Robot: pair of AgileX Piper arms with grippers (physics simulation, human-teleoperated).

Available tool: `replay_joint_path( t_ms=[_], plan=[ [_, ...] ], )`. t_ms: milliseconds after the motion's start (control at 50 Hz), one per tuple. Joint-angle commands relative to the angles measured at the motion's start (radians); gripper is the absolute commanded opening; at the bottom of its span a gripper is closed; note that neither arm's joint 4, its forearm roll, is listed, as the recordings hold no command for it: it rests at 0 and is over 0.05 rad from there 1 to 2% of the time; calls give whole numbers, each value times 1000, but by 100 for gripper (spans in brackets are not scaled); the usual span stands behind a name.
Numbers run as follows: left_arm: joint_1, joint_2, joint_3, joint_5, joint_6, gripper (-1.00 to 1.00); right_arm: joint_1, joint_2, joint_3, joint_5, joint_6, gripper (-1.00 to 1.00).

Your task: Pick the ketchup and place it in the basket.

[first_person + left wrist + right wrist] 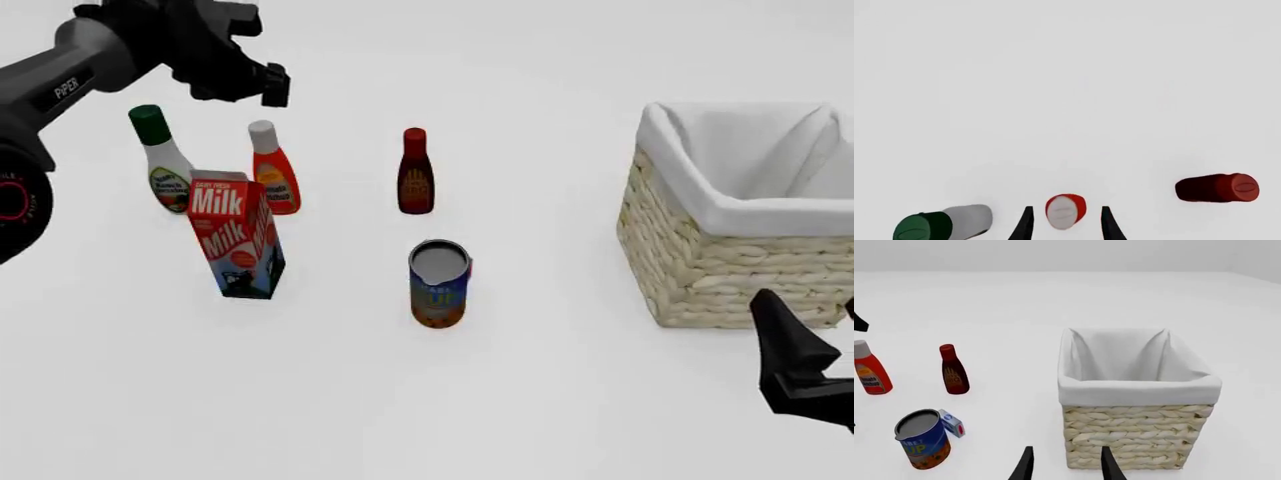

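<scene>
Left gripper (pixel 1064 225) hangs spread and empty directly above the upright ketchup (pixel 272 168) near the table's (pixel 561 400) far-left corner; right gripper (pixel 1064 466) spread, empty, facing the basket (pixel 734 250).

The carton (pixel 238 236), standing well below the left arm's jaws in the front view, carries the word "Milk" in big white letters on two red faces. The left arm (pixel 60 85) has "PIPER" in white on its link. Labels on the bottles and the can are too small to read.
</scene>
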Motion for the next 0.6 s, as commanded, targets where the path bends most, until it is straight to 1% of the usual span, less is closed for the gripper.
replay_joint_path(
  t_ms=[20,600],
  plan=[
    [-1,29,-9,-10,-6,100,0,20,0,-15,-2,100],
    [1,71,18,-45,-25,100,1,61,0,-44,-5,100]
  ],
)
